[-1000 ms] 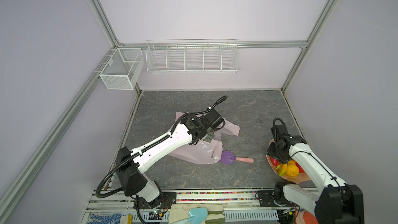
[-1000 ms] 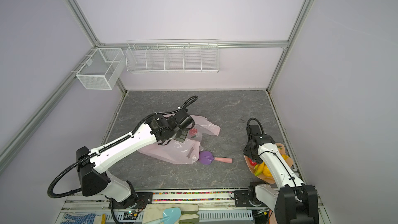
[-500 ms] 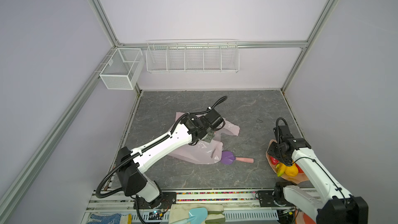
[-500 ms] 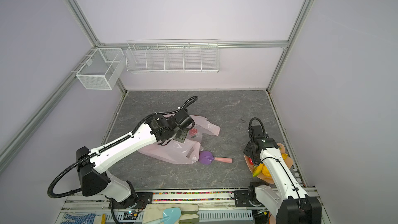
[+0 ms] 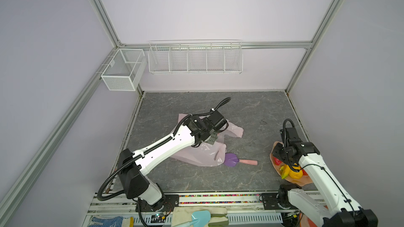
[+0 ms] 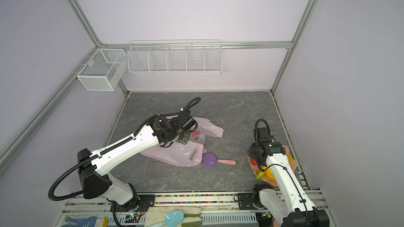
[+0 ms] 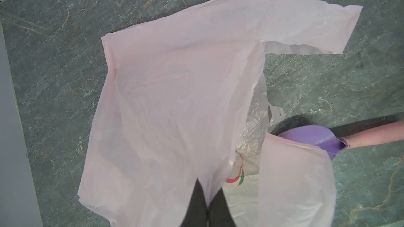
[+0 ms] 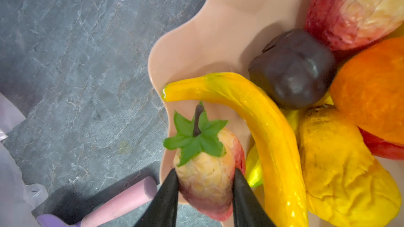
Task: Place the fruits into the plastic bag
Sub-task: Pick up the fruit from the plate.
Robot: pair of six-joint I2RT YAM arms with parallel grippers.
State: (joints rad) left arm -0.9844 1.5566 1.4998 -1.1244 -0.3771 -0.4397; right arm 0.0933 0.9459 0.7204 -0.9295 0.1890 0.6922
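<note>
The pale-pink plastic bag (image 5: 203, 156) (image 6: 179, 153) (image 7: 175, 84) lies crumpled mid-table. My left gripper (image 5: 211, 141) (image 7: 207, 201) is shut on a fold of it, lifting that edge. The fruits lie piled on a tan wavy plate (image 5: 306, 182) (image 8: 207, 29) at the front right: a yellow banana (image 8: 262, 116), a dark purple fruit (image 8: 293, 68), an orange one (image 8: 371, 88) and a wrinkled yellow one (image 8: 338, 160). My right gripper (image 8: 205, 184) (image 5: 278, 157) is at the plate's left rim, jaws pressed on both sides of a pale-red strawberry (image 8: 205, 171) with green leaves.
A purple scoop (image 5: 231, 161) (image 7: 306, 134) with a pink handle (image 8: 122, 201) lies against the bag's front right edge, between bag and plate. Wire baskets (image 5: 194, 57) hang on the back wall. Gloves and a blue scoop (image 5: 199, 216) lie on the front rail.
My right gripper has risen a little at the plate's rim and its jaws have narrowed onto the strawberry. The left arm and the bag have stayed put.
</note>
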